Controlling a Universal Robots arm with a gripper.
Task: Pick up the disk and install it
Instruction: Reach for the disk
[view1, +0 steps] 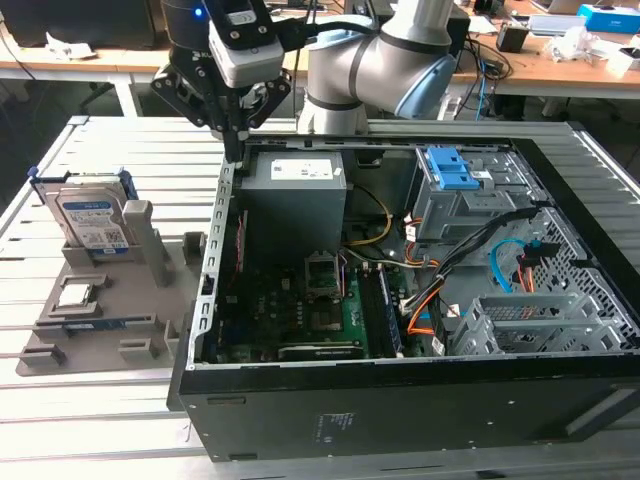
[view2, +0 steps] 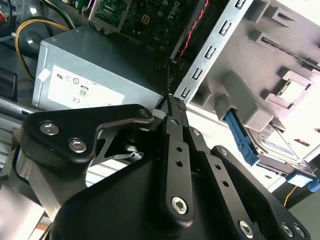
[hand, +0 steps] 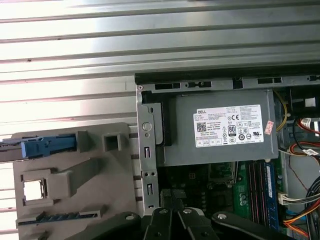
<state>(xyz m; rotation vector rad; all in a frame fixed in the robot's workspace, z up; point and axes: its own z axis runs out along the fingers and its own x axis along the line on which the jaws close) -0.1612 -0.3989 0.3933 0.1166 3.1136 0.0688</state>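
Note:
The disk (view1: 92, 222), a silver drive with a white-and-blue label and blue rails, stands upright in a grey holder (view1: 150, 255) at the exterior view's left, outside the computer case. Its blue rail also shows in the second wrist view (view2: 242, 137) and the first wrist view (hand: 42, 147). My gripper (view1: 232, 150) hangs above the case's back corner, beside the power supply (view1: 293, 190) and to the right of the disk, apart from it. Both wrist views show the black fingers (view2: 172, 107) pressed together with nothing between them.
The open computer case (view1: 400, 410) lies on a slatted metal table (view1: 60, 400). Inside it are a grey bay with a blue latch (view1: 455, 175), a metal drive cage (view1: 530, 320) and loose cables (view1: 500, 265). A small square chip (view1: 77, 295) sits in the grey holder.

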